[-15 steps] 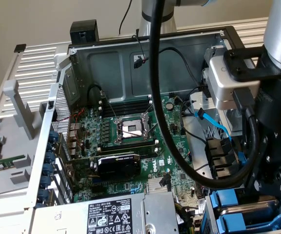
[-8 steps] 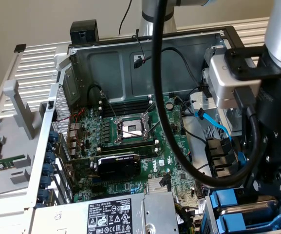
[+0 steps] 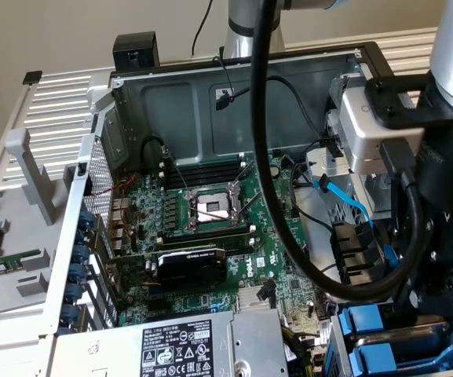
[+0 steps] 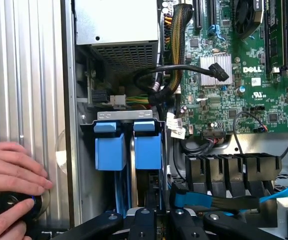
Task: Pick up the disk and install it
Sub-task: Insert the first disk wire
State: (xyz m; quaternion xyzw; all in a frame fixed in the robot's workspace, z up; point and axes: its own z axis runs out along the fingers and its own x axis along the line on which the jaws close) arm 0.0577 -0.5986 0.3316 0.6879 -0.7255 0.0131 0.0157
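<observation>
The disk [image 4: 147, 150] stands edge-on in the drive cage, its bright blue carrier frame beside a second blue carrier [image 4: 109, 150], with a thin grey metal edge between them. My gripper [image 4: 159, 222] is right over the near end of that carrier. Its black fingers [image 4: 144, 219] are drawn close together, and the carrier's blue rails run in between them. In the exterior view the arm [image 3: 446, 236] reaches down at the right over the blue carriers [image 3: 371, 326] in the case's lower right corner.
A person's hand [image 4: 9, 170] rests on a black round knob [image 4: 9, 205] on the ribbed metal table outside the case wall. Inside the case lie the green motherboard [image 3: 210, 212], the grey power supply [image 3: 202, 345], black cable bundles [image 4: 173, 80] and a blue flat cable [image 3: 352, 200].
</observation>
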